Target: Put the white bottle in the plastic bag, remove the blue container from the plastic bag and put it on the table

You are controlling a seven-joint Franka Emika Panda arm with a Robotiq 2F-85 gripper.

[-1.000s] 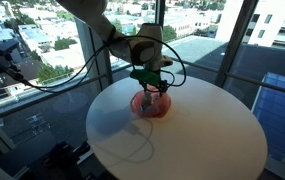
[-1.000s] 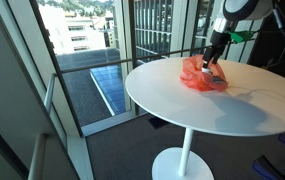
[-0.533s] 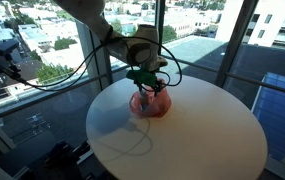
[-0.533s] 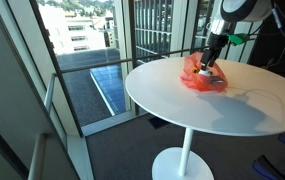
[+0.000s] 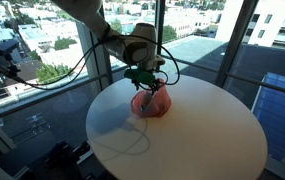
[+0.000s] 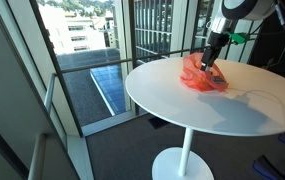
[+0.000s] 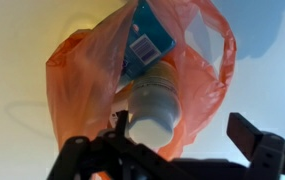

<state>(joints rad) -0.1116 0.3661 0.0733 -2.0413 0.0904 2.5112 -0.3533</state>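
An orange-red plastic bag (image 7: 77, 80) lies on the round white table (image 5: 207, 140). In the wrist view the white bottle (image 7: 162, 100) lies inside the bag's mouth, with the blue container (image 7: 147, 40) deeper inside behind it. My gripper (image 7: 187, 130) is open just above the bag. Its left finger is next to the bottle and its right finger is near the bag's edge. In both exterior views the gripper (image 5: 147, 82) (image 6: 211, 66) hangs right over the bag (image 5: 152, 104) (image 6: 204, 78).
The table (image 6: 212, 115) stands on a single pedestal beside tall windows and a glass railing (image 6: 92, 85). Black cables (image 5: 42, 75) loop from the arm at the table's window side. A thin cable shadow lies on the tabletop (image 5: 132, 140).
The gripper has shifted slightly over the bag in both exterior views. The bag looks a bit taller under it.
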